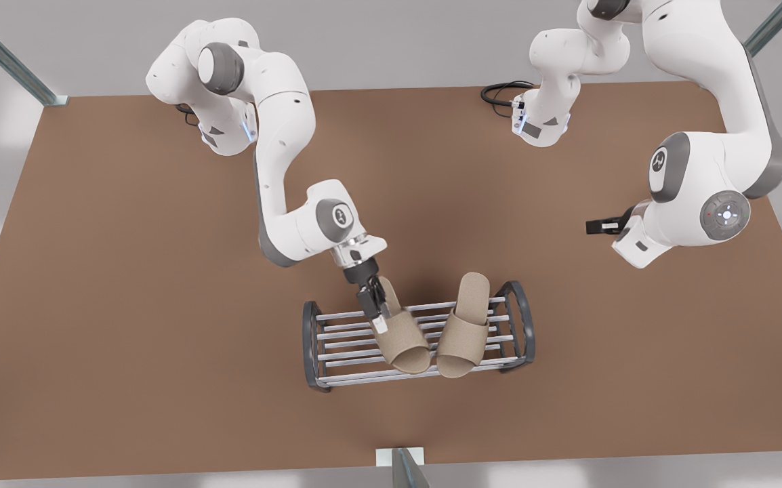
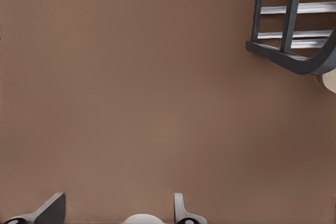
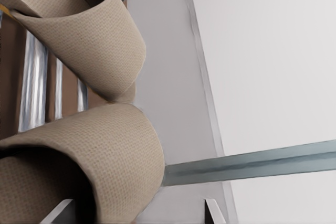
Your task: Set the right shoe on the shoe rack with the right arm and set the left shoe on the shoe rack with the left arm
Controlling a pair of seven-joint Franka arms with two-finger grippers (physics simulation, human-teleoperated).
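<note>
- You see the rack (image 1: pixel 418 335) on the brown table (image 1: pixel 127 305), near its front edge in the front view.
- Both shoes lie across the rack bars, side by side, toes toward the front edge.
- The shoe at the front view's left (image 1: pixel 401 339) is the one the right hand (image 1: pixel 376 308) works on; the shoe at the front view's right (image 1: pixel 465 332) lies free, its toe just beside the other's.
- The right hand sits at the heel end of its shoe. In the right wrist view one fingertip (image 3: pixel 215 211) shows over the opening of that shoe (image 3: pixel 79 166), the other to the right, past its toe; you cannot tell whether they touch it. The second shoe (image 3: pixel 79 30) lies beyond.
- The left hand (image 1: pixel 598 226) hangs over bare table at the front view's right, well apart from the rack. This arm waits.
- In the left wrist view its fingertips (image 2: pixel 50 211) stand spread over the table (image 2: pixel 131 93), nothing between them; a rack corner (image 2: pixel 294 59) shows farther off.
</note>
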